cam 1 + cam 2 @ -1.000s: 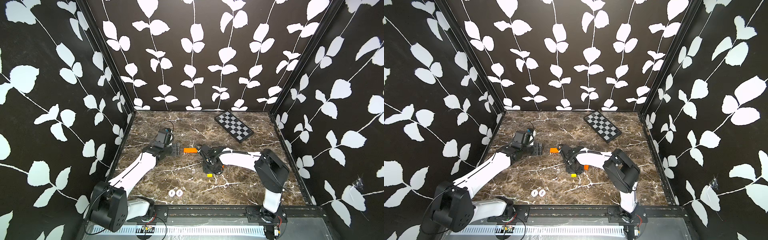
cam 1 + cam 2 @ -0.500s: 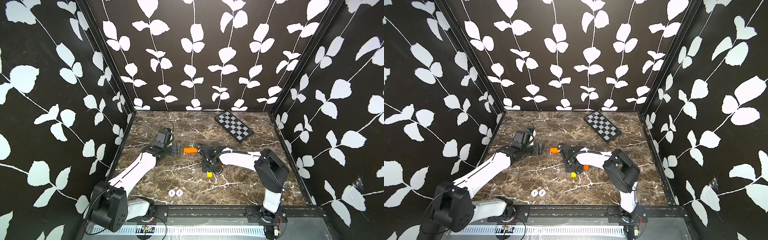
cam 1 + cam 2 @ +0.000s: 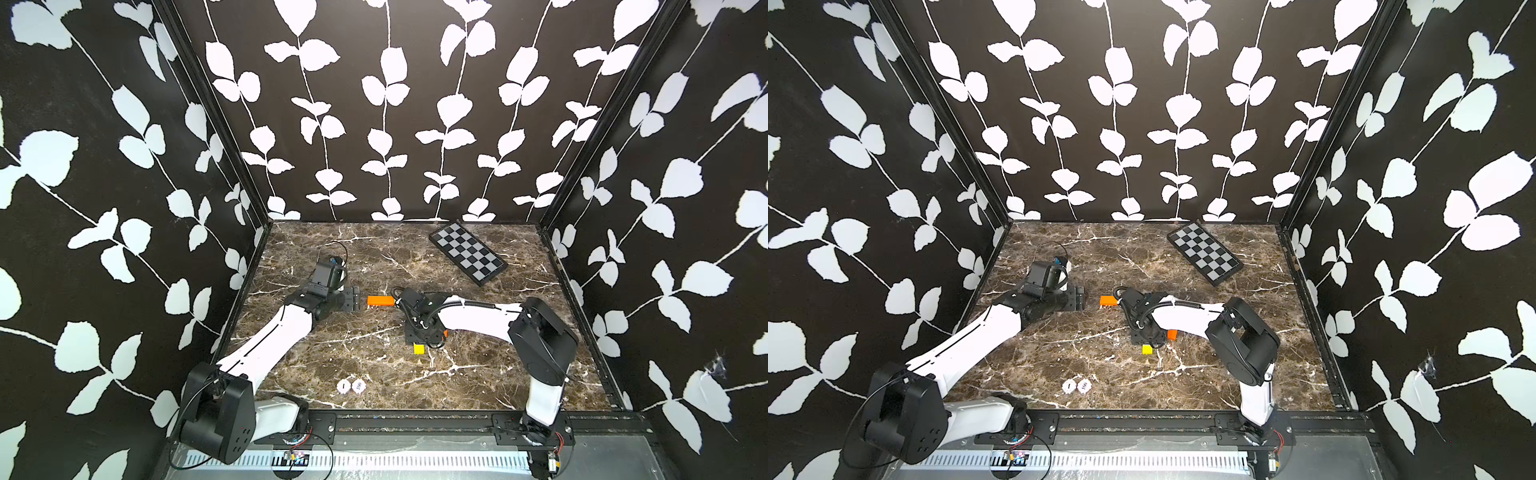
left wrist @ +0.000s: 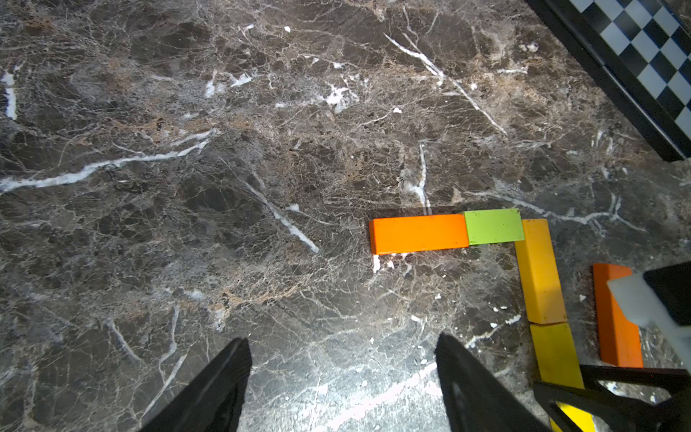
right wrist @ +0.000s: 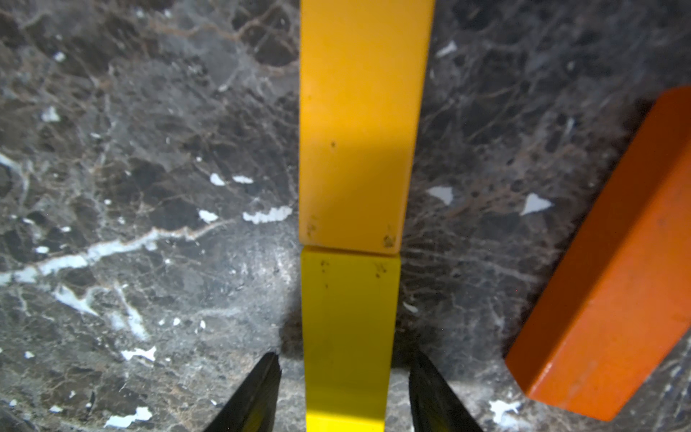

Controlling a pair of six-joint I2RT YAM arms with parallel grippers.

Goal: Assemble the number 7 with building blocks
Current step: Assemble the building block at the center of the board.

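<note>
The left gripper (image 4: 342, 385) has its jaws set wide apart over the bare marble tabletop (image 4: 187, 187), with nothing between them and nothing held. In both top views it sits low, just beside the free end of the first orange bar (image 3: 380, 300). The right gripper (image 5: 344, 357) has its jaws parted and straddling the bright yellow bar (image 5: 349, 336). A slim strip of marble shows on each side between finger and bar, so there is no contact and no grip. The number 7 (image 4: 534, 243) lies flat at mid-table. Its horizontal stroke is the first orange bar and the shorter green bar (image 4: 493, 226), end to end and touching. Its vertical stroke is the amber-yellow bar (image 4: 542, 284) and the bright yellow bar, end to end, joint closed and closely in line. The green bar's end meets the top of the amber-yellow bar at the corner. The second orange bar (image 5: 617, 280) lies flat beside the vertical stroke on its right-arm side, apart from it, at a slight angle and outside the figure. The checkerboard (image 3: 467, 253) sits toward the back right corner, well apart from the bars. Two white round tokens (image 3: 351, 386) lie side by side near the front edge, also well apart
</note>
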